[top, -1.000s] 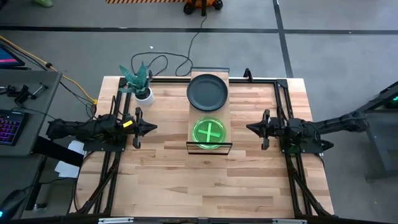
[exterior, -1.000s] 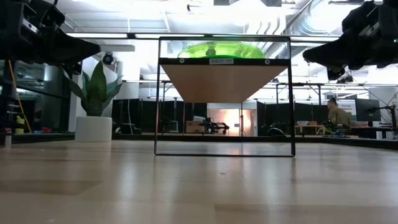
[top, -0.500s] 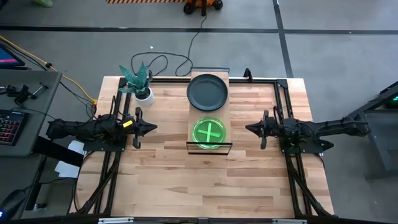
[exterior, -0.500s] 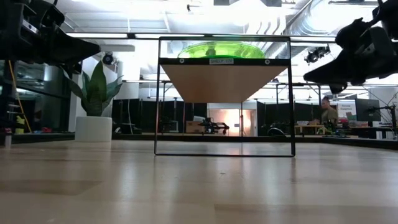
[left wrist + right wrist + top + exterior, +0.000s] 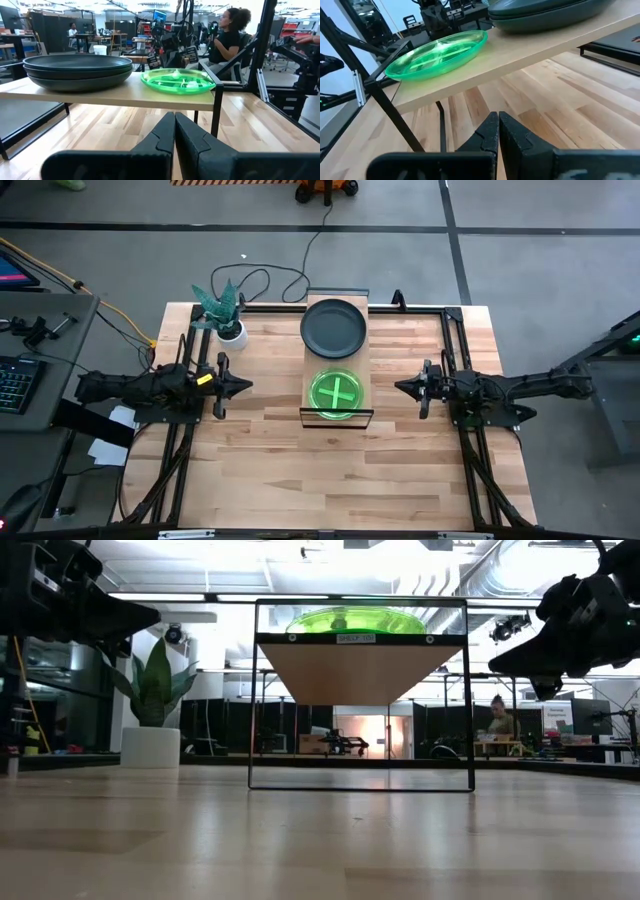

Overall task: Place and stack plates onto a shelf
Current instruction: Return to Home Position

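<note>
The right gripper (image 5: pixel 400 387), fingers pressed together, seems to have sunk slightly beside the shelf (image 5: pixel 312 365). The left gripper (image 5: pixel 250 385), likewise closed, stays put. The grey plates (image 5: pixel 333 327) and green plates (image 5: pixel 336 392) remain stacked on the shelf.

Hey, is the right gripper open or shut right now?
Shut: the right gripper shows its two dark fingers pressed together, holding nothing, beside the shelf. The left gripper is shut too.

The left arm (image 5: pixel 140 387) and right arm (image 5: pixel 505 389) are matte black with tapered jaws, the left seemingly yellow-tagged.
</note>
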